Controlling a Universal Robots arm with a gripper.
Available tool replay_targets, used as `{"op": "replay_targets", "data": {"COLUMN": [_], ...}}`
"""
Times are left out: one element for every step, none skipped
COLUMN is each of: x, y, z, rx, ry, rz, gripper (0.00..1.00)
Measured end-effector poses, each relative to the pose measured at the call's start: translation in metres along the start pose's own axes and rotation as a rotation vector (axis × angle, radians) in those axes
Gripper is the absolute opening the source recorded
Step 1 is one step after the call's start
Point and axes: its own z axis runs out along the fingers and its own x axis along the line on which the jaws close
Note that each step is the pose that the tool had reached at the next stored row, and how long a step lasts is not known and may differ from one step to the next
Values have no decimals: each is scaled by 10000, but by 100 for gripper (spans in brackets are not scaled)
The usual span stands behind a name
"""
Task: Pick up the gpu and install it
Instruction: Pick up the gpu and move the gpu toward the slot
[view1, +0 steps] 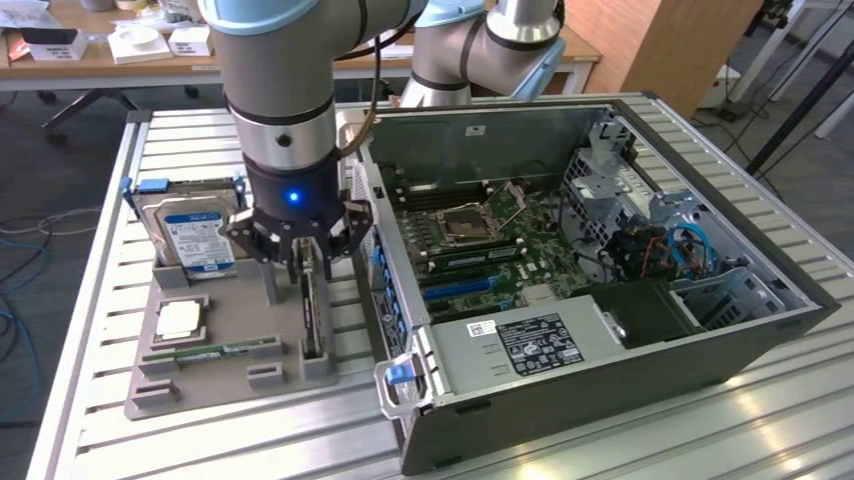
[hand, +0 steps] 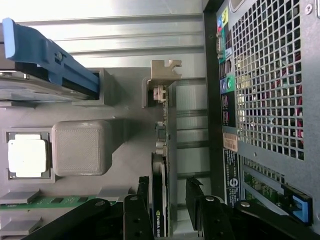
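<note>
Black multi-finger tool (view1: 306, 268) (hand: 168, 182) is spread, w/ fingers (hand: 144, 200) down on either side of the thin flat black gpu (view1: 312, 325) (hand: 164, 165). Nothing is pinched. In wrist view a gap shows btw the card and the finger on the case side. The other finger sits just beside the card; can't tell if it touches.

The gpu stands on edge in a slot of the grey plastic holder tray (view1: 234, 315) (hand: 125, 150), along the tray side nearest the case, w/ its silver metal bracket (hand: 162, 75) at one end.

Same tray also holds:
- a boxy silver hard drive w/ blue-white label (view1: 194, 235), propped up at the far end
- a square silver cpu (view1: 180, 320) (hand: 27, 155) in a recess
- a narrow green memory stick (view1: 214, 352) (hand: 40, 201) near the cpu

The open dark-grey pc tower case (view1: 694, 330) (hand: 260, 75) lies on its side just beside the tray, at the exterior view's right, w/ the green motherboard (view1: 467, 235) exposed. Tray and case rest on a slatted aluminium worktop (view1: 100, 330) (hand: 125, 40).
</note>
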Motion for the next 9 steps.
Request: {"op": "replay_targets", "data": {"x": [0, 0, 0, 0, 0, 0, 0, 0, 0], "y": [-1, -1, -2, -2, -2, -3, -3, -3, -3], "z": [6, 12, 16, 21, 24, 27, 31, 36, 40], "rx": [0, 0, 0, 0, 1, 1, 0, -2, -1], "ry": [0, 0, 0, 0, 1, 1, 0, -2, -1], "rz": [-1, -1, -1, -1, -1, -1, -1, -2, -1], "gripper": [43, 43, 43, 43, 43, 43, 43, 43, 43]}}
